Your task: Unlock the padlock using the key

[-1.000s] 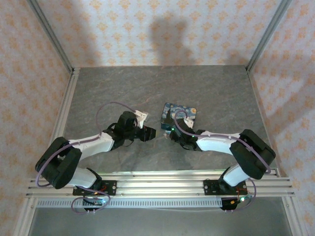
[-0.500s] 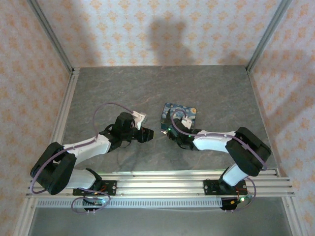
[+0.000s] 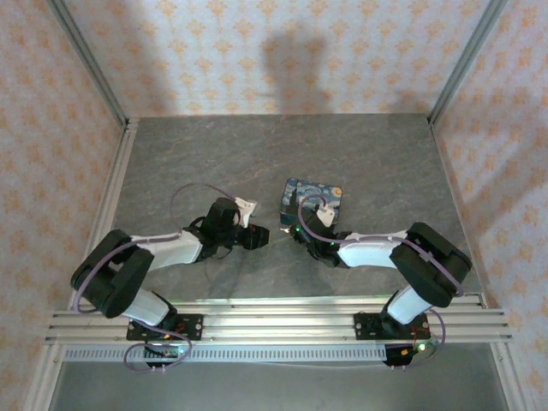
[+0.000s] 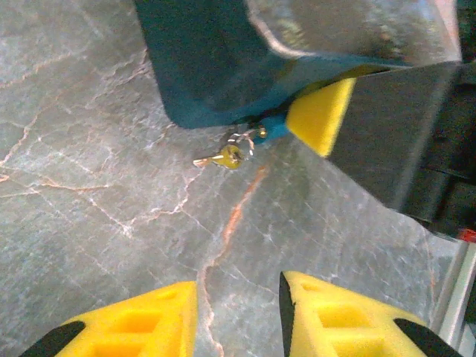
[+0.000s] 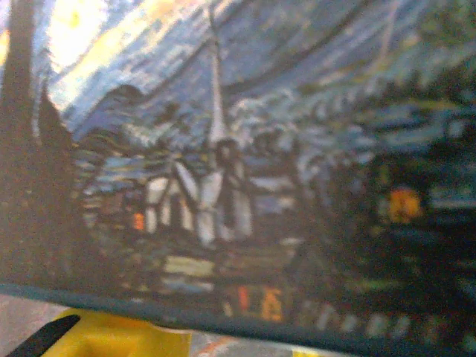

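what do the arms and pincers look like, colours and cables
The left arm and right arm have white shells between bulky black joints, each with a thin lilac cable looping along it. The left pincer has chunky yellow fingers with moulded recesses and black patches; the right pincer has a finger of the same yellow.

The top camera looks down from above and behind the arms (image 3: pixel 167 250) at the whole counter (image 3: pixel 360 154). Both wrist cameras sit low and close, the right one nearest, and every view shares the painted tin (image 3: pixel 312 203).
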Controlling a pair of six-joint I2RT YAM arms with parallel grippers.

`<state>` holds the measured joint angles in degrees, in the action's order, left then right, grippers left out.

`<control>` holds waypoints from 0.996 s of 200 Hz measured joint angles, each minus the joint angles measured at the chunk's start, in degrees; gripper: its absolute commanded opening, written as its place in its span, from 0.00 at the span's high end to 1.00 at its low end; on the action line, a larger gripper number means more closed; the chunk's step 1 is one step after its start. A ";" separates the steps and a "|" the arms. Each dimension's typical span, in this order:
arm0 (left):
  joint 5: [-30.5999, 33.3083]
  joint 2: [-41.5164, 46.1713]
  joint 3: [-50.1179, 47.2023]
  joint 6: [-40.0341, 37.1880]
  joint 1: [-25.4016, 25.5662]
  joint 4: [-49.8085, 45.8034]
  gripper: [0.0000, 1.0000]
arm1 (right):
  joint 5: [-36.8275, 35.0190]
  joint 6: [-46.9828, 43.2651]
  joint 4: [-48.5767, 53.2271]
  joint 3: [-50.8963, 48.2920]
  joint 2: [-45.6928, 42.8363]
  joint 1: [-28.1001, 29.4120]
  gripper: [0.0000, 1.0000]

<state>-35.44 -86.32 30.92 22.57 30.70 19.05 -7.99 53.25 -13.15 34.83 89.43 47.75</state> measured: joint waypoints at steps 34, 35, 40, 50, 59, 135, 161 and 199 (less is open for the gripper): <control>0.39 -6.08 0.61 2.40 0.00 5.51 0.65 | -0.48 -1.03 -1.88 -0.02 0.15 0.02 0.62; 0.39 -6.36 0.72 2.47 0.00 5.73 0.65 | -0.48 -1.03 -1.88 -0.02 0.17 0.02 0.62; 0.39 -7.17 1.09 2.58 0.00 6.21 0.65 | -0.66 -1.22 -2.03 -0.02 0.28 0.04 0.62; 0.39 -8.83 2.16 2.82 0.00 7.02 0.65 | -1.05 -1.44 -2.36 -0.02 0.70 0.11 0.63; 0.42 -10.21 3.37 2.93 0.00 7.69 0.64 | -1.20 -1.66 -2.54 -0.02 1.18 0.11 0.63; 0.35 -17.49 10.16 3.10 0.00 11.54 0.65 | -0.98 -3.37 -5.60 0.61 4.59 0.09 0.81; -0.04 -19.39 11.10 3.43 -0.02 12.37 0.65 | -0.57 -3.19 -6.43 0.79 4.59 0.04 0.89; -0.07 -19.30 10.97 3.56 0.00 12.52 0.66 | -0.37 -1.79 -6.05 0.44 3.78 0.04 0.96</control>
<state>-35.51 -105.62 41.89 26.13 30.70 31.57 -8.36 51.46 -19.20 35.27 93.21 47.79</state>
